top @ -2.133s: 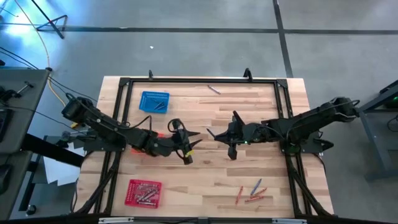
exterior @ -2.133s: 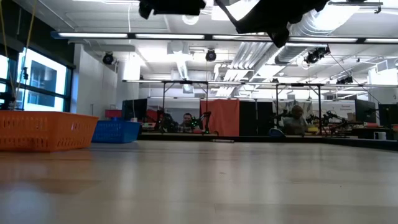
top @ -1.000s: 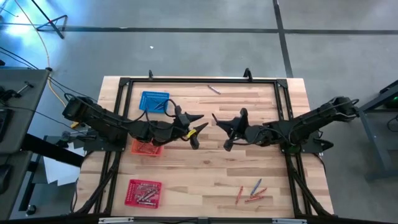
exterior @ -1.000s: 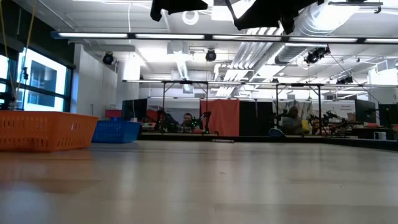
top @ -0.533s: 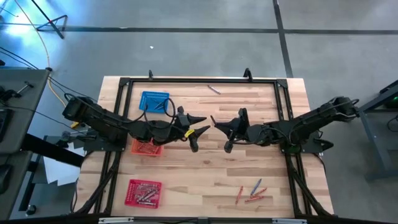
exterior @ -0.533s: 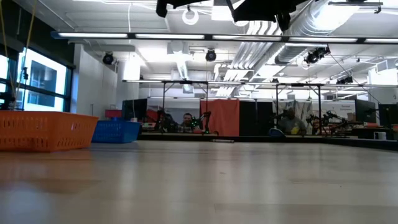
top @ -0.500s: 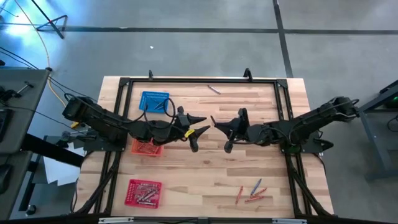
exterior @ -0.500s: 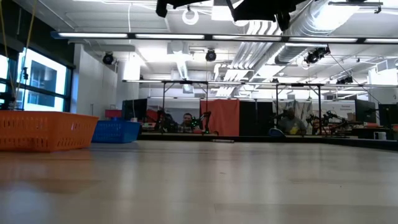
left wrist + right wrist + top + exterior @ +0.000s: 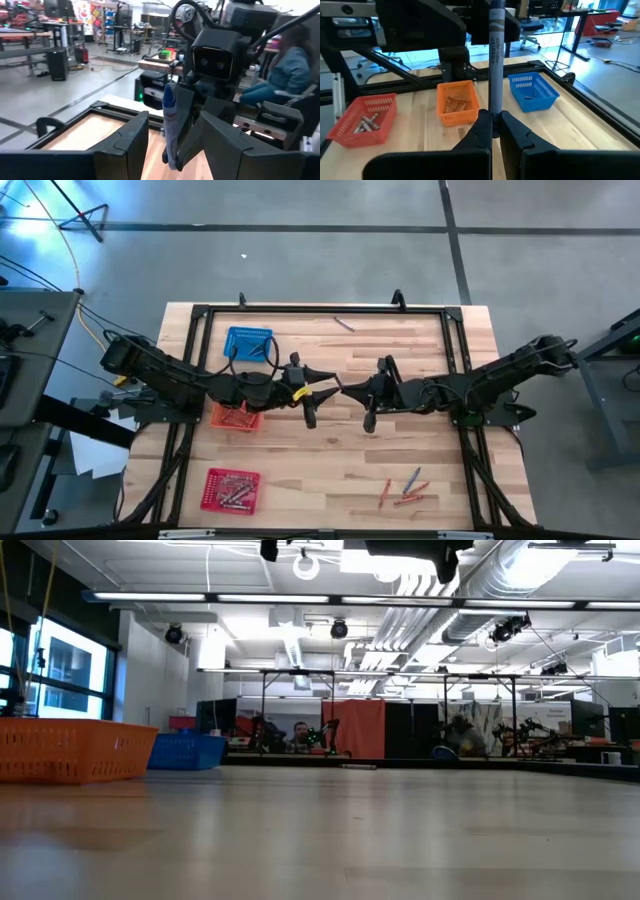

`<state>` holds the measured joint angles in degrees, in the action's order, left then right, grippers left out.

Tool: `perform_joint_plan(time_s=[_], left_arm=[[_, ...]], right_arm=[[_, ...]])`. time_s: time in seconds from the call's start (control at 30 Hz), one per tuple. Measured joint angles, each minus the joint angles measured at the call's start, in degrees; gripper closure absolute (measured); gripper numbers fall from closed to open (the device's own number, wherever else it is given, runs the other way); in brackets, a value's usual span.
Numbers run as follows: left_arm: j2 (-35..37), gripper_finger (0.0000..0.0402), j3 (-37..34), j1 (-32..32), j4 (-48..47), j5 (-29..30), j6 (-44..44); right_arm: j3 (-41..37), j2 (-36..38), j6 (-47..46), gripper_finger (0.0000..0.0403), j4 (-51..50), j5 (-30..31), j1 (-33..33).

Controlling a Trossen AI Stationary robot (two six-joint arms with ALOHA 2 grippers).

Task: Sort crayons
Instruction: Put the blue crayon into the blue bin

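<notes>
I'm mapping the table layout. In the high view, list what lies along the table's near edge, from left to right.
Red basket → red crayon → blue crayon.

Matt pale wood-plank table (image 9: 400, 350) — plastic mesh baskets (image 9: 456, 102), paper-wrapped crayon (image 9: 496, 45).
</notes>
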<state>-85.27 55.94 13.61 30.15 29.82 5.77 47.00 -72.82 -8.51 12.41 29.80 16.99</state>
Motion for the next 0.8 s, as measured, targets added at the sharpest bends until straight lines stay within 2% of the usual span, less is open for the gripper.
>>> perform_joint_plan(time_s=[0.27,0.47,0.6,0.8], left_arm=[[0.00,0.0238,0.00,-0.16,0.19,-1.33,-0.51],[0.00,0.0246,0.00,-0.66,0.16,-4.41,-0.91],[0.00,0.0281,0.00,-1.66,0.12,-7.05,-0.73],[0.00,0.0363,0.00,-3.46,0.14,-11.52,1.66]], right_arm=[[0.00,0.00,0.00,0.0402,0.09,-1.42,-0.02],[0.00,0.00,0.00,0.0402,0.33,-1.55,-0.01],[0.00,0.00,-0.10,0.0402,0.35,-3.93,0.00],[0.00,0.00,-0.42,0.0402,0.35,-4.79,-0.02]])
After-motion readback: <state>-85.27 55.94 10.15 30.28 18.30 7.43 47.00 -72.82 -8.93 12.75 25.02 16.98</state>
